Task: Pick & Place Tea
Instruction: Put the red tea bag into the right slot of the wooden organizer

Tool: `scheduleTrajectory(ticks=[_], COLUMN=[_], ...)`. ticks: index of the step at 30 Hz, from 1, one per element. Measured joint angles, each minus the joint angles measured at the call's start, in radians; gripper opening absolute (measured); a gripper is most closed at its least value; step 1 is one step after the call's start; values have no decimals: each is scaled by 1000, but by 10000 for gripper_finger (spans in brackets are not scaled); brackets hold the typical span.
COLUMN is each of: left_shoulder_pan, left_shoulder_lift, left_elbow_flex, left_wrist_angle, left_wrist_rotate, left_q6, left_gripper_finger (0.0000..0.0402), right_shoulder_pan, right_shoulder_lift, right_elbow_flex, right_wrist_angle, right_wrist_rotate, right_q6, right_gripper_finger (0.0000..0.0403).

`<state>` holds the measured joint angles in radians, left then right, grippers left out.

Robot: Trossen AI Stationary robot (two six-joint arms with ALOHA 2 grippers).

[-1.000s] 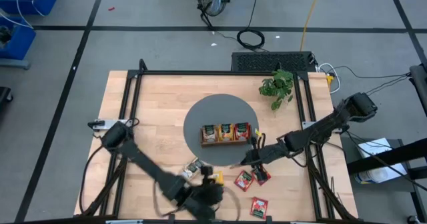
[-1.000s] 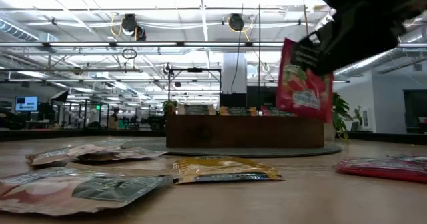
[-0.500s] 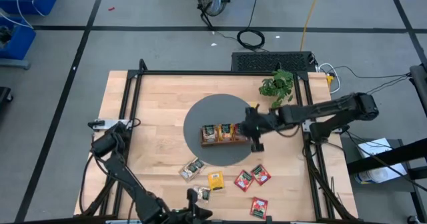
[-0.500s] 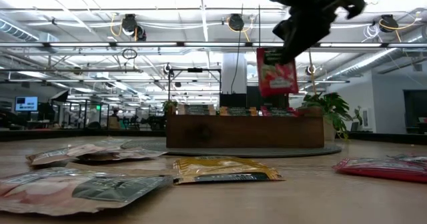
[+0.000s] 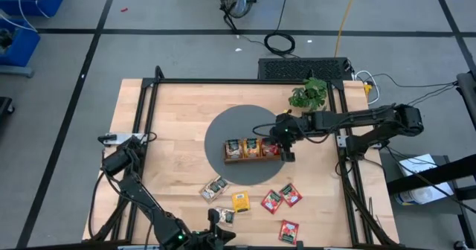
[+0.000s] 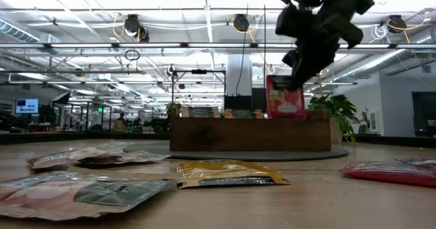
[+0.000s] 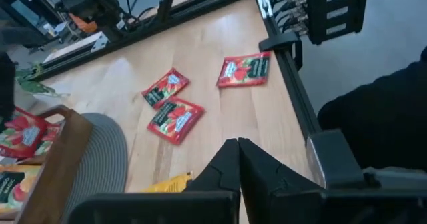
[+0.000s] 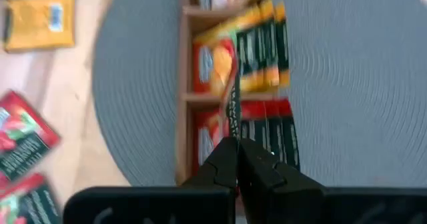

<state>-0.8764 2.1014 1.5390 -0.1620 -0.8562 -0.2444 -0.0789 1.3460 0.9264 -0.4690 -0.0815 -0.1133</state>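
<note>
My right gripper (image 5: 282,144) is shut on a red tea sachet (image 6: 285,98) above the right compartment of the wooden tray (image 5: 230,159), which holds more sachets. Loose tea lies near the table's front: a yellow sachet (image 5: 239,200), tan ones (image 5: 214,187), red ones (image 5: 271,200). My left gripper (image 7: 238,151) hovers shut by the near edge, beside the yellow sachet (image 7: 170,183). Nothing shows between its fingers. My right gripper pinches the red sachet's top edge (image 8: 233,127) between its two fingers, which slant down from the table's right. The sachet hangs upright below them, edge-on in the wrist view. Its lower edge (image 6: 285,115) is level with the tray's rim; I cannot tell if it touches.
The tray stands on a round grey mat (image 5: 245,120). A small green plant (image 5: 309,95) sits at the far right. Black frame rails (image 5: 149,116) run along the table's sides. One red sachet (image 7: 243,69) lies close to the near rail.
My right gripper has carried the red sachet from the near right of the table toward the far edge, to above the tray's right compartment, then lowered it. My left arm has swung from over the loose sachets back to the near edge.
</note>
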Motion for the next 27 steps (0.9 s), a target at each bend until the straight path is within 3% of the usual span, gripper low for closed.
scheduleTrajectory(ticks=[12,17,27], left_shoulder_pan=[19,30,60], left_shoulder_lift=[0,0,0], left_elbow_flex=[0,0,0], left_wrist_angle=[3,2,3], left_wrist_rotate=[0,0,49], left_q6=[0,7,25], left_gripper_finger=[20,4,24], right_shoulder_pan=[-7,-4,-2], right_shoulder_lift=[0,-5,61], right_elbow_flex=[-91,-49,123], right_wrist_angle=[6,-25,-273], right_wrist_rotate=[85,83,81], right_q6=[12,-1,-19], right_gripper_finger=[0,0,0])
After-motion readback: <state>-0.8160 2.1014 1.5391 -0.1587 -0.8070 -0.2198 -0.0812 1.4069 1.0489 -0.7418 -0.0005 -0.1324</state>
